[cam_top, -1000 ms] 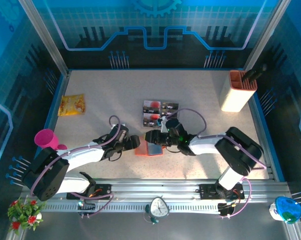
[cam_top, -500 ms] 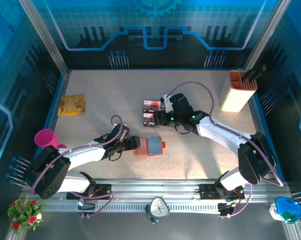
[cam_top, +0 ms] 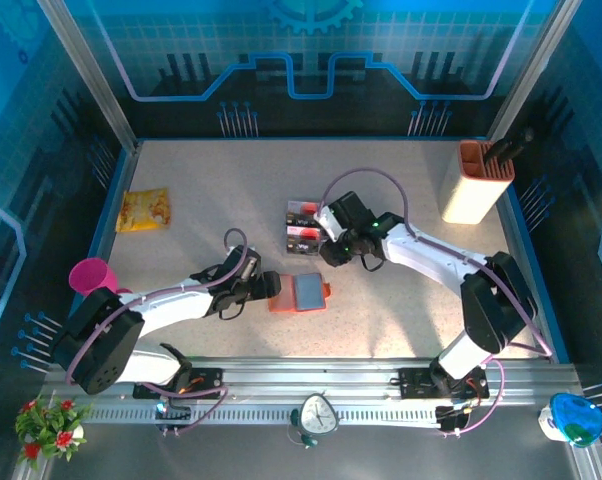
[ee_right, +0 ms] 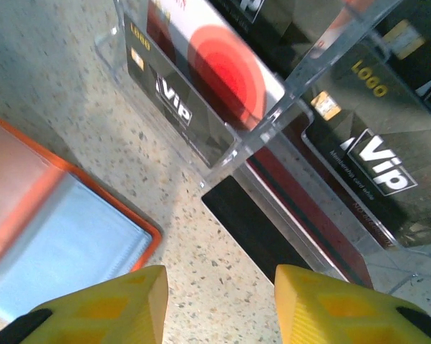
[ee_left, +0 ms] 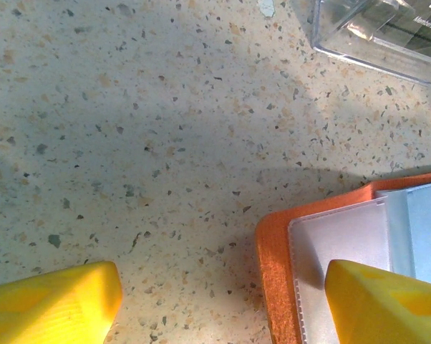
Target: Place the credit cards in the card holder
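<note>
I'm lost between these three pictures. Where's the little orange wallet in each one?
Top view: the wallet sits just below the centre, lying open.
Left wrist view: the wallet's corner is at lower right.
Right wrist view: the wallet is at lower left.
Shared landmark: the clear tray of cards beside it.

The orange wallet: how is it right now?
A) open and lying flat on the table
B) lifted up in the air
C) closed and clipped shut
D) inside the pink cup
A: the card holder lies spread open on the table, with its inside facing up.
</note>
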### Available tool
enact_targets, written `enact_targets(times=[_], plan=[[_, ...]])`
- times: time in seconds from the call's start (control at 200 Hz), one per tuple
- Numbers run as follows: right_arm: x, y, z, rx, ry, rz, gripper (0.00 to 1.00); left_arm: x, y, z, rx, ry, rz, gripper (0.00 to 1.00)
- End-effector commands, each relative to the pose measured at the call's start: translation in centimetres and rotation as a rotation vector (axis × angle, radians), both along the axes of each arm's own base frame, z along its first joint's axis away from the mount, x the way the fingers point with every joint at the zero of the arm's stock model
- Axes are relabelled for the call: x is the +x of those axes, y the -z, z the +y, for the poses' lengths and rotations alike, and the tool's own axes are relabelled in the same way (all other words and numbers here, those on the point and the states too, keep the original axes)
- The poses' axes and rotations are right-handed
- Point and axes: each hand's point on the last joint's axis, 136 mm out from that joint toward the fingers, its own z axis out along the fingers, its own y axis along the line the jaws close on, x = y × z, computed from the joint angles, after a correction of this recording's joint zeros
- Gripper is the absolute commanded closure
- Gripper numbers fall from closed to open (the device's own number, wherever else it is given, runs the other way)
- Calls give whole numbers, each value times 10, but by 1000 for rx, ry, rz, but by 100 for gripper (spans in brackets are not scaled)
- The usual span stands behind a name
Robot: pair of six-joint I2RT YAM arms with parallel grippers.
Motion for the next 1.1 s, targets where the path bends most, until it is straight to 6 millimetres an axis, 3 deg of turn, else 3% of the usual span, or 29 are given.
enact_targets(times=[0.0, 0.465, 1.096], plan=[[3, 2, -4, -116, -55, -44, 56, -1, 13, 4, 43, 19, 22, 22], [9, 22, 2, -250, -112, -62, 60, 0, 14, 3, 37, 15, 25, 22], [17, 46, -2, -340, -130, -48, 77, 2, 14, 1, 33, 15, 25, 22]])
